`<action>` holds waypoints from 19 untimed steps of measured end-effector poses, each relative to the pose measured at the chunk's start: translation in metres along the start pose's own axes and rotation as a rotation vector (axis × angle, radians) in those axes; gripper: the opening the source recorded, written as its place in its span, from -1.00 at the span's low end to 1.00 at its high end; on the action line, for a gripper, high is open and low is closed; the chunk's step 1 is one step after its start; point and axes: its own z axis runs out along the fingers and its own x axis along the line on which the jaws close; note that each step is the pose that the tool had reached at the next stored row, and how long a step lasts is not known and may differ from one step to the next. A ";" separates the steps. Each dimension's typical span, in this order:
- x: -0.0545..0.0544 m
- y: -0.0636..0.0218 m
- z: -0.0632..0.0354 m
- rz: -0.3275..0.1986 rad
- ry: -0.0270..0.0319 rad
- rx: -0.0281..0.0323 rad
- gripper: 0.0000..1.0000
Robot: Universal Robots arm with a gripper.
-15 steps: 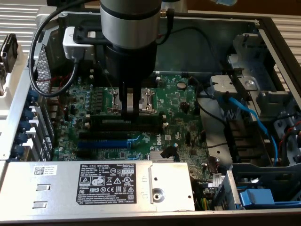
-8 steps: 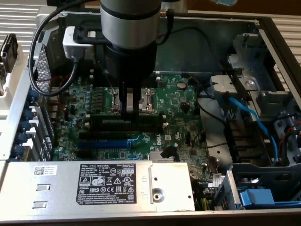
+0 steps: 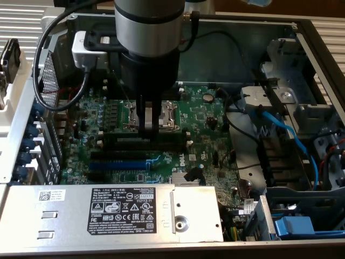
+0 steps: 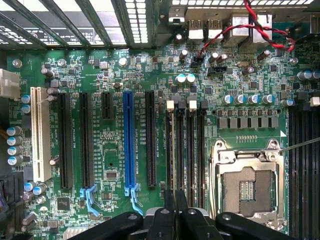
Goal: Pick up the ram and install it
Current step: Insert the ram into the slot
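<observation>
a: how does the gripper (image 3: 149, 127) stand now?
b: its black fingers (image 4: 165, 220) are drawn almost together, with only a thin slit between them. whether the ram sits in that slit i cannot tell. i do not see a green stick clearly there, but one stands in a memory slot under the fingers.
a: and what lies under it?
b: the long black memory slots (image 3: 141, 141), directly below the tips, in the middle of the exterior frame. their long axis goes from the exterior view's left to its right, and i judge the slit runs the same way.
a: and around that?
b: just behind is the shiny metal cpu socket (image 3: 170, 112). toward the lower left is the glossy blue expansion slot (image 3: 116, 163). all sit on the matte green motherboard (image 3: 207, 127), crowded with small parts.
</observation>
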 end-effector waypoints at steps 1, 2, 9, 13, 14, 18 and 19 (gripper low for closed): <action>0.000 0.0000 0.0000 0.000 0.0001 0.0000 -0.76; 0.000 0.0000 0.0001 0.000 0.0000 0.0000 -0.76; 0.000 0.0001 0.0002 0.000 -0.0003 0.0003 -0.76; 0.000 0.0008 0.0003 0.000 -0.0005 0.0003 -0.76; 0.000 0.0008 0.0002 0.000 -0.0003 0.0003 -0.76; -0.002 0.0010 0.0002 0.000 -0.0001 0.0001 -0.76; -0.002 0.0010 0.0002 0.000 -0.0001 0.0001 -0.76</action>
